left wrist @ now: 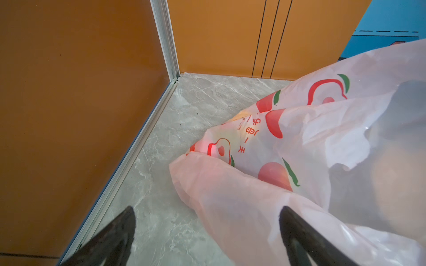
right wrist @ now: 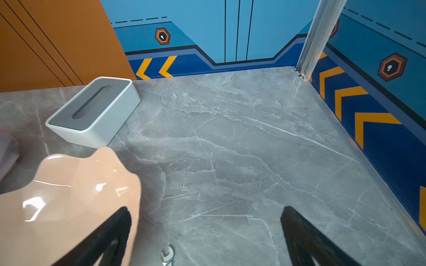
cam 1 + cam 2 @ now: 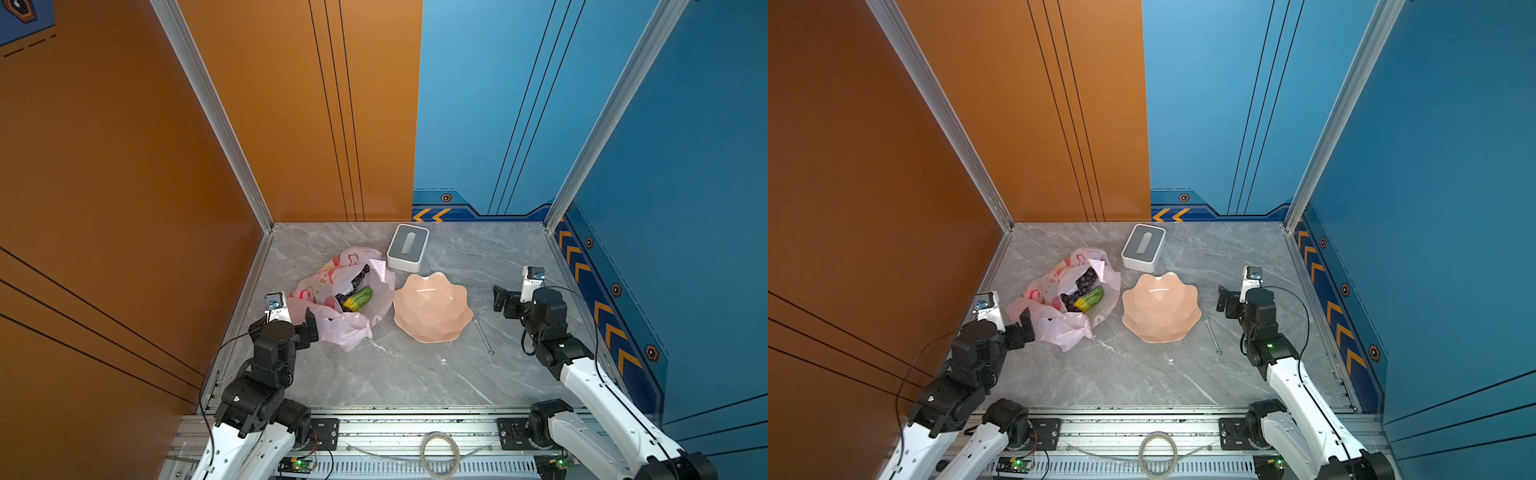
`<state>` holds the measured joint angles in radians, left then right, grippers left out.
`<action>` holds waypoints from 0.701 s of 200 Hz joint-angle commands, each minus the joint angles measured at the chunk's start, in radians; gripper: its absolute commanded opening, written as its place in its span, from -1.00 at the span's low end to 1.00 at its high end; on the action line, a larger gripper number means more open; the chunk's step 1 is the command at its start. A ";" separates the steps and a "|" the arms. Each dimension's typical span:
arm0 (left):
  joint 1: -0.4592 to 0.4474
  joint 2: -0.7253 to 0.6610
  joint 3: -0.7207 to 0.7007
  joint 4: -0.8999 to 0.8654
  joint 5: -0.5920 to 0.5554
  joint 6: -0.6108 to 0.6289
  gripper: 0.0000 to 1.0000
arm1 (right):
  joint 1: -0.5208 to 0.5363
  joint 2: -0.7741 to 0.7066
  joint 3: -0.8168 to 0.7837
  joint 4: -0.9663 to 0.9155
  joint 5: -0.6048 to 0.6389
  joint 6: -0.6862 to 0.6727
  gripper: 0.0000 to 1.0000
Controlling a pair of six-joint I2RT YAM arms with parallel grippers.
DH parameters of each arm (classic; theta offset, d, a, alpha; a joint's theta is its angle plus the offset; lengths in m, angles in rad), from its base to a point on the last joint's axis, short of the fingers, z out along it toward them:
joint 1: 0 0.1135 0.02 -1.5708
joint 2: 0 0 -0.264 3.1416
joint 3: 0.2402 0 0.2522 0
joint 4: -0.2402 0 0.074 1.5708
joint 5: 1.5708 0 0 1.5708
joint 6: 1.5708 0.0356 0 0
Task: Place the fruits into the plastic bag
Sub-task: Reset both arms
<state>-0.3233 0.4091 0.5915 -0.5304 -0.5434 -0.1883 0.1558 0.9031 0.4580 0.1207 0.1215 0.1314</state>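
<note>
Left gripper (image 1: 207,208) stands wide open and empty, high over the table on a folded arm, its tips well above the plastic bag (image 3: 320,282), so I judge a careless descent could snag the film and spill the fruits (image 3: 358,298) lying in its gaping mouth; right gripper (image 2: 205,208), equally wide and empty, hovers beside the peach plate (image 3: 432,307).

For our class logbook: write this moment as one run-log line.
fruits: in plastic bag | plate: empty | left gripper: open, above bag edge | right gripper: open, empty
</note>
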 commanded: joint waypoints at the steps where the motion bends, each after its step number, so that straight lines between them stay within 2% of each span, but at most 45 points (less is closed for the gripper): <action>1: 0.027 0.005 -0.066 0.237 -0.036 0.095 0.96 | -0.042 0.078 -0.049 0.273 0.023 -0.071 1.00; 36: 0.092 0.060 -0.148 0.440 0.006 0.143 0.96 | -0.096 0.246 -0.088 0.456 0.006 -0.104 1.00; 60: 0.156 0.097 -0.196 0.527 0.057 0.124 0.95 | -0.107 0.333 -0.110 0.562 -0.009 -0.101 1.00; 101: 0.188 0.164 -0.281 0.708 0.078 0.152 0.96 | -0.108 0.459 -0.141 0.722 -0.007 -0.097 1.00; 140: 0.234 0.307 -0.305 0.822 0.106 0.139 0.96 | -0.108 0.571 -0.168 0.883 -0.009 -0.102 1.00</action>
<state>-0.1211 0.6495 0.3084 0.1570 -0.4786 -0.0521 0.0521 1.4250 0.3107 0.8490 0.1242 0.0475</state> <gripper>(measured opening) 0.979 0.992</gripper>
